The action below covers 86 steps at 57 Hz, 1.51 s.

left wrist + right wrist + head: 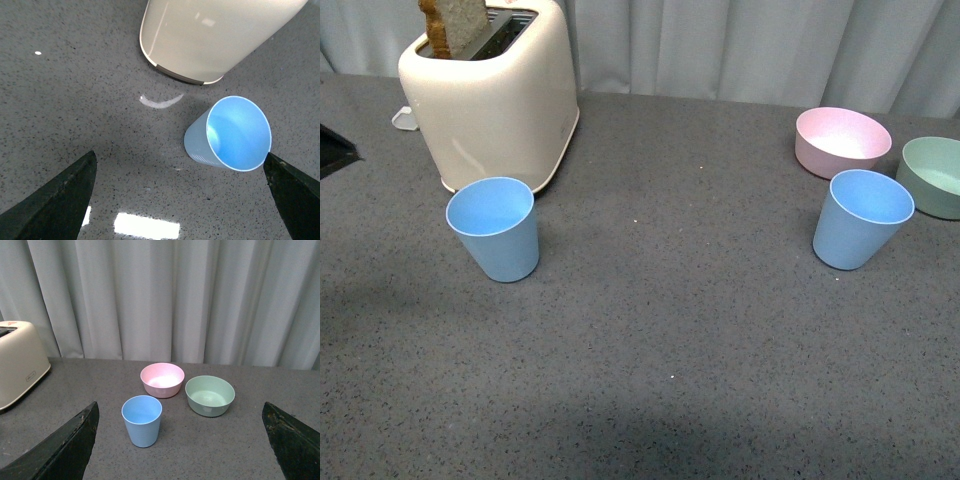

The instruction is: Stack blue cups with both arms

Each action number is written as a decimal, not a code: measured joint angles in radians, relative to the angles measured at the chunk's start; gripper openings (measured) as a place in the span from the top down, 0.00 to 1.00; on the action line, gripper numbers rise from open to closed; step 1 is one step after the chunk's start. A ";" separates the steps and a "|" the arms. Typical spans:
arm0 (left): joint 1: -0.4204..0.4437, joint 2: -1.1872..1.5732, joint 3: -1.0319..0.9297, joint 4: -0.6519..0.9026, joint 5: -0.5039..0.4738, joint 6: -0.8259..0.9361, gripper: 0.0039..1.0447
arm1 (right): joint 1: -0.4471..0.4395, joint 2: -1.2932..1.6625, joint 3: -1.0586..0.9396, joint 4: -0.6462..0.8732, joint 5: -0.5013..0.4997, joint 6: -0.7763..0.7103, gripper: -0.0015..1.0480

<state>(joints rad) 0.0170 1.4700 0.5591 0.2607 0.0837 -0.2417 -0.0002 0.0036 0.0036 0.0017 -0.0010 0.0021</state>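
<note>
Two light blue cups stand upright and empty on the grey table. One cup (497,228) is at the left, just in front of the toaster; the left wrist view shows it (229,134) from above. The other cup (860,218) is at the right, in front of the two bowls, and shows in the right wrist view (142,420). The tip of my left gripper shows in the front view. My left gripper (182,200) is open above the table, with the left cup near one fingertip (295,192). My right gripper (182,440) is open and empty, set back from the right cup.
A cream toaster (492,92) with a slice of toast stands at the back left. A pink bowl (841,141) and a green bowl (934,176) sit behind the right cup. A grey curtain (160,295) hangs behind the table. The dark tip of my left gripper shows at the left edge.
</note>
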 joint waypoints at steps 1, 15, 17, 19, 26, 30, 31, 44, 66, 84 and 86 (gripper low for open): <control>-0.002 0.024 0.023 -0.016 0.000 0.000 0.06 | 0.000 0.000 0.000 0.000 0.000 0.000 0.09; -0.030 0.268 0.254 -0.200 0.041 -0.033 0.06 | 0.000 0.000 0.000 0.000 0.000 0.000 0.09; -0.038 0.287 0.272 -0.218 0.046 -0.039 0.06 | 0.000 0.000 0.000 0.000 0.000 0.000 0.09; -0.045 0.303 0.287 -0.233 0.048 -0.045 0.06 | 0.000 0.000 0.000 0.000 0.000 0.000 0.09; -0.068 0.348 0.329 -0.270 0.056 -0.064 0.06 | 0.000 0.000 0.000 0.000 0.000 0.000 0.09; -0.081 0.367 0.344 -0.284 0.059 -0.072 0.06 | 0.000 0.000 0.000 0.000 0.000 0.000 0.09; -0.087 0.376 0.352 -0.294 0.060 -0.076 0.06 | 0.000 0.000 0.000 0.000 0.000 0.000 0.09; -0.112 0.457 0.418 -0.330 0.059 -0.098 0.06 | 0.000 0.000 0.000 0.000 0.000 0.000 0.09; -0.122 0.520 0.481 -0.374 0.039 -0.125 0.64 | 0.000 0.000 0.000 0.000 0.000 0.000 0.09; -0.137 0.518 0.494 -0.436 0.018 -0.134 0.97 | 0.000 0.000 0.000 0.000 0.000 0.000 0.09; -0.142 0.517 0.494 -0.446 0.015 -0.135 0.97 | 0.000 0.000 0.000 0.000 0.000 0.000 0.09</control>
<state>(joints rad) -0.1249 1.9873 1.0531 -0.1852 0.0986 -0.3767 -0.0002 0.0036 0.0036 0.0017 -0.0010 0.0021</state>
